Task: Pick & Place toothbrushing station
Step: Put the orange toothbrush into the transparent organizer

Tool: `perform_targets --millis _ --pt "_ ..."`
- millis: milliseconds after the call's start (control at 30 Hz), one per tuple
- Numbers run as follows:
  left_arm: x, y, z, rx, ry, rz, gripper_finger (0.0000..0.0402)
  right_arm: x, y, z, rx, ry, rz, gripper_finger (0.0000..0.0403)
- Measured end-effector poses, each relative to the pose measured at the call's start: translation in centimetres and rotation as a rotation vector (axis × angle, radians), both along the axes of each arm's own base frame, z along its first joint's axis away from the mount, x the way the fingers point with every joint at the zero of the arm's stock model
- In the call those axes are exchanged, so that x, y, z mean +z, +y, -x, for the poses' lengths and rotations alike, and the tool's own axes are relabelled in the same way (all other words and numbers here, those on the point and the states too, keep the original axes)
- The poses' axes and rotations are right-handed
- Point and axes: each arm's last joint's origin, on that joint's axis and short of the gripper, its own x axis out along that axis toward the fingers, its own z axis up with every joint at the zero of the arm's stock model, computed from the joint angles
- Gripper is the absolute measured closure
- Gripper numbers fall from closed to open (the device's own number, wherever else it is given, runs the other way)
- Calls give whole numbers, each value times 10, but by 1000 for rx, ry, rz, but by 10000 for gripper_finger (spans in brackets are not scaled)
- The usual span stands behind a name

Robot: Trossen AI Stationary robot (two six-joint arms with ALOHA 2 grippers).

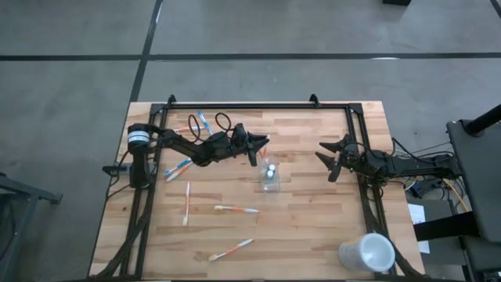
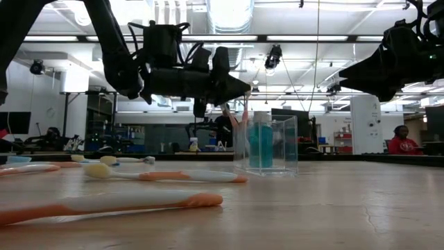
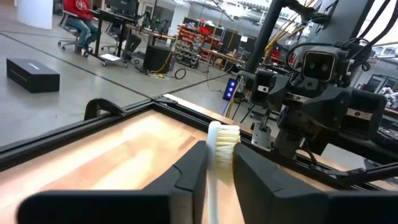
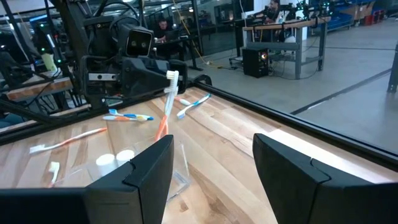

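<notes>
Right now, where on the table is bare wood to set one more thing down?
The widest bare patch lies between the clear cup and the white cup, below the right end effector. The left half is crowded: toothbrushes lie scattered there, and the left end effector holds a toothbrush beside the clear cup.

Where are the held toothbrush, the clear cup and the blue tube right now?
held toothbrush (image 3: 225, 138): left wrist view, on the bristle head.
clear cup (image 2: 290, 142): low view, on its side wall.
blue tube (image 2: 261, 144): low view, on its body inside the cup.
</notes>
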Motion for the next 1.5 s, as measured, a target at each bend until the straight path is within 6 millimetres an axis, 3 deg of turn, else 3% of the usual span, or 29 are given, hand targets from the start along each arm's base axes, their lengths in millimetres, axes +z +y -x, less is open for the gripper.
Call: perform_targets --millis 467,700,933,1067,1200,1500 --pt "14 -1 2 -3 -132 -30 305 0 0 0 0 0 0 188" --pt "51 -4 13 -61 -204 -115 303 0 0 0 0 0 0 188" --pt "105 -8 40 -98 89 -148 233 0 0 0 0 0 0 188" --pt "135 -13 63 -115 291 -90 190 0 0 0 0 -1 0 188" --pt "159 -22 92 -152 453 -24 174 0 0 0 0 0 0 188" --pt "157 -63 131 -316 644 13 176 0 0 0 0 0 0 188"
